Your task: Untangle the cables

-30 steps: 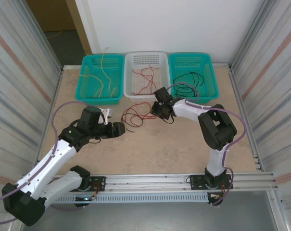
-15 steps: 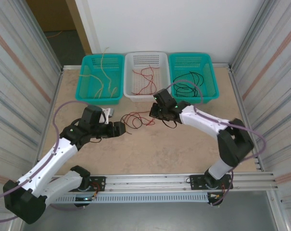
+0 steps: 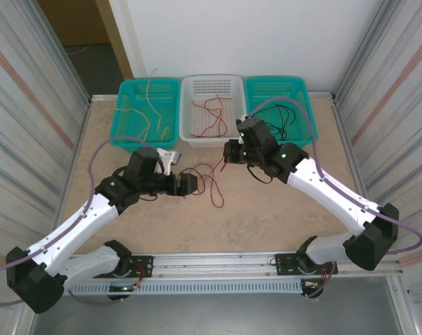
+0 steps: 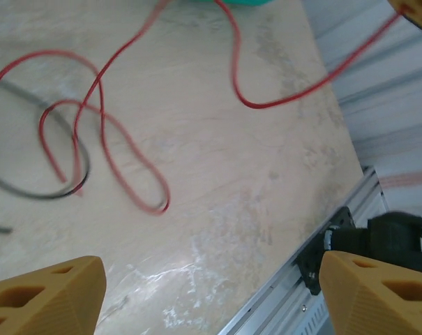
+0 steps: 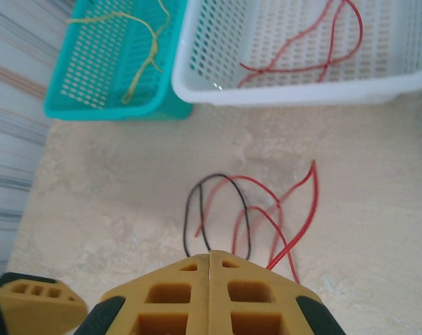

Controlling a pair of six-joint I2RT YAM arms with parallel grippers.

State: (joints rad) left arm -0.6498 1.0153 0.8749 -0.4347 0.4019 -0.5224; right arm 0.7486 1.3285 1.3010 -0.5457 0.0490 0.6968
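Near the white basket (image 5: 280, 93), right gripper (image 3: 228, 152) pinches the red cable (image 4: 157, 206); left gripper (image 3: 190, 183) gapes empty, so the looped black cable (image 5: 188, 216) may drag along.

No writing, label, brand mark, number or sign can be read on anything here.
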